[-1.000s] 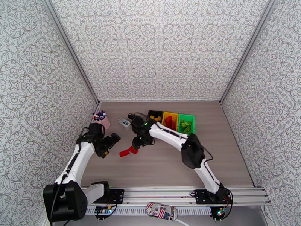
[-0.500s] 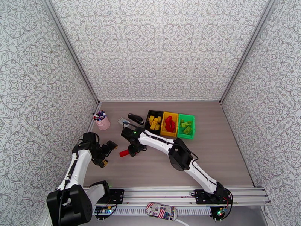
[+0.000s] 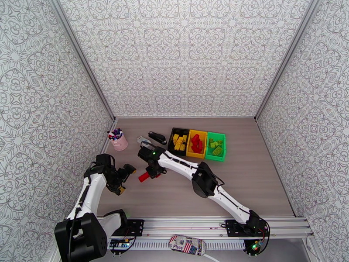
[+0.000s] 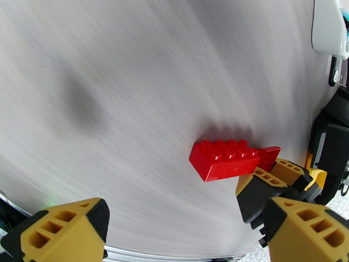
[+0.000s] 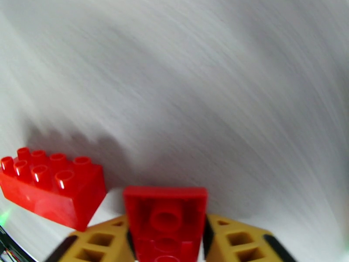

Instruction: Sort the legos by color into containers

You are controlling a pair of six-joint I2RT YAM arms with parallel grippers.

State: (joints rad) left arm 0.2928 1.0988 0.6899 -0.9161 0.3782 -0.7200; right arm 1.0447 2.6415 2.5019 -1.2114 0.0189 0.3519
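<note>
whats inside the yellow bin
A pile of red bricks sits in the yellow bin. Their count and anything beneath the pile cannot be seen, because the top bricks cover it.

Long lego: shiny red. Small lego: red too. Left tool & right tool: yellow w/ black. Black bin w/ yellow legos, yellow bin w/ red legos, green bin w/ green legos. Cup: pink. Table: grey-brown w/ thin wood lines. Walls: white w/ grey swirly flower pattern. Arms: white & black.
</note>
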